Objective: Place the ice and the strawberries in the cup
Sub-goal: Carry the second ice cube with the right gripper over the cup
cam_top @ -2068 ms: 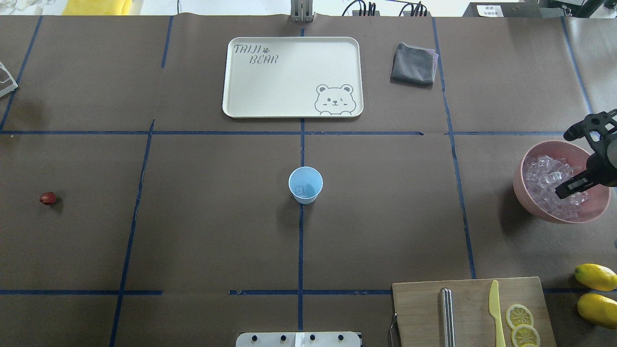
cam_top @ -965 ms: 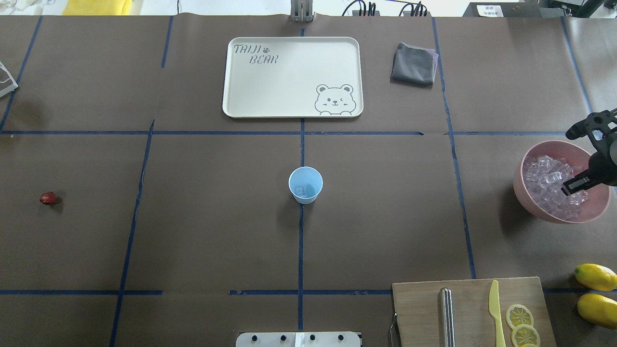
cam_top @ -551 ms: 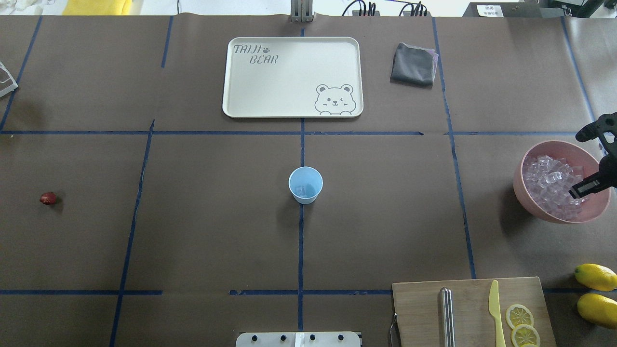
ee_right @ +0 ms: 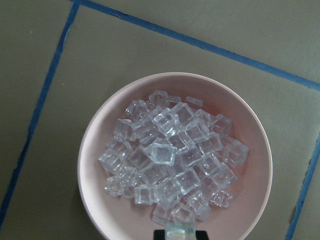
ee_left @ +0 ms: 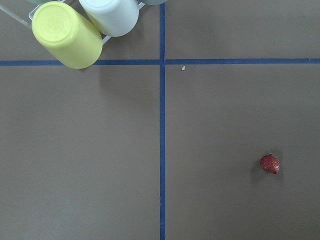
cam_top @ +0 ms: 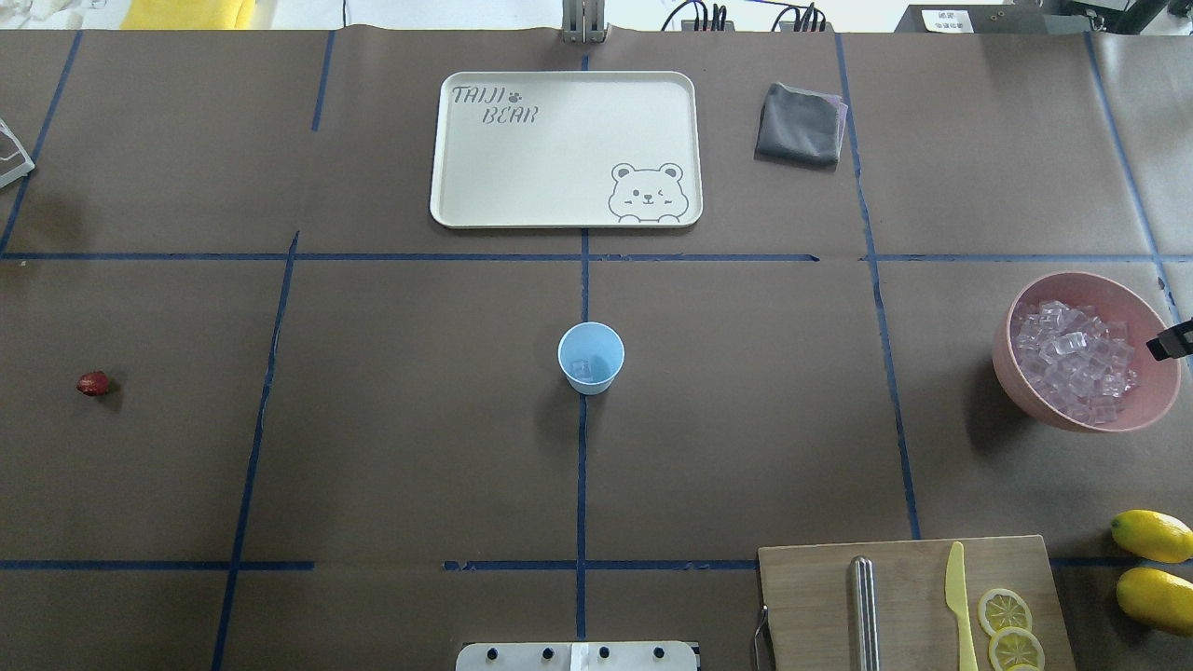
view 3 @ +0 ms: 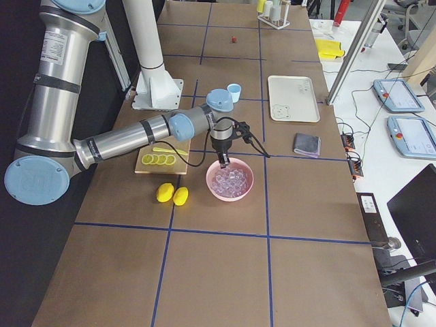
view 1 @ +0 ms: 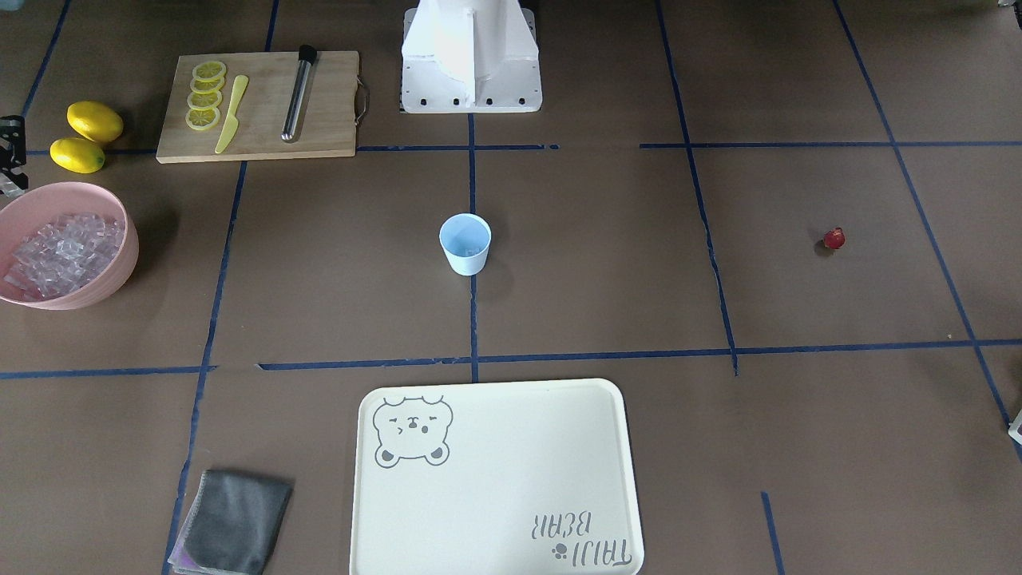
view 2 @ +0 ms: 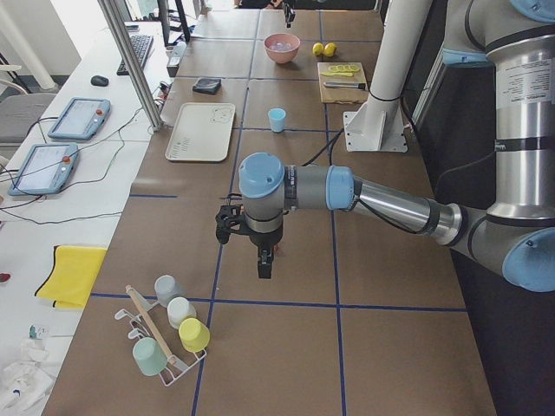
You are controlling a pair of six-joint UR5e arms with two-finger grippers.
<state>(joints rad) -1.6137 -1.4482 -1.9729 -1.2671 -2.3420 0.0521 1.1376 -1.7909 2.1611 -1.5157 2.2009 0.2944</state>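
The light-blue cup [cam_top: 591, 357] stands upright at the table's middle with one ice cube [cam_top: 581, 369] inside. More ice [cam_top: 1072, 359] fills the pink bowl [cam_top: 1002, 345] at the right. My right gripper [ee_right: 180, 234] hangs above that bowl, and its black fingertips are shut on a clear cube. In the overhead view only one fingertip [cam_top: 1172, 343] shows, at the right edge. The red strawberry [cam_top: 92, 383] lies alone at the far left, and also in the left wrist view [ee_left: 270, 164]. My left gripper [view 2: 264, 267] hovers over the table there; it is wide open.
A cream bear tray [cam_top: 565, 149] and a grey cloth [cam_top: 800, 124] lie at the far side. At the near right sits a cutting board [cam_top: 909, 596] with lemon slices, a yellow knife and a metal rod, two lemons [cam_top: 1152, 535] beside it. Upturned cups [ee_left: 65, 32] sit near the strawberry.
My right gripper has drawn away from the ice heap toward the overhead view's right edge and is now almost out of that view. The cup and strawberry have not moved.
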